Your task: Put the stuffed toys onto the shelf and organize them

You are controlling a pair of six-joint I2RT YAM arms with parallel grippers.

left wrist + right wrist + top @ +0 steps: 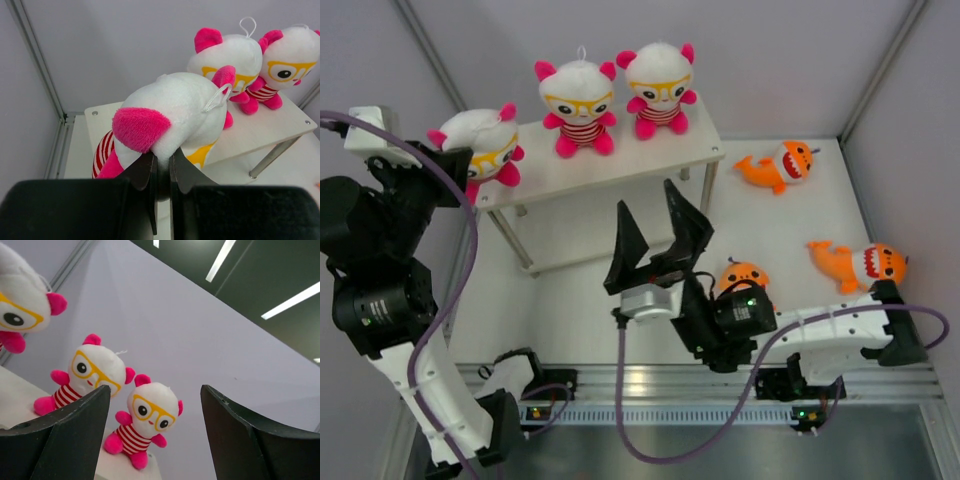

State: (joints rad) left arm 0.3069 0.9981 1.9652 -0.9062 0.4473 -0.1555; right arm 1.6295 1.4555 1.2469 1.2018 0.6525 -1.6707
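**Six plush toys, one shelf: three bears up, three sharks on the desk**

Item 1. Shelf [615,165]: white, two tiers, thin metal legs, standing toward the far-left corner of the desk [800,215].

Items 2–3. First bear [577,105] and second bear [660,90]: seated upright side by side at the right end of the top tier, both facing the near edge. Set close together, probably to leave room at the left end.

Item 4. Third bear [170,112]: over the left end of the top tier, tipped forward and head-down, not yet sitting. The left tool [161,162] is pinching the side of its head, which keeps it up. Whether its feet touch the board cannot be told.

Item 5. Right tool [646,195]: fingers spread wide, nothing between them, raised in front of the shelf near the middle of the desk. It appears to be waiting clear of the placement.

Items 6–8. Far shark [778,165]: lying beyond the shelf's right end, toward the far-right corner. Right-edge shark [860,263]: lying on its side by the right edge. Middle shark [745,275]: partly hidden behind the right arm.

Status, as a judgement: roughly half done, with the bear row near complete and all the sharks left to shelve.
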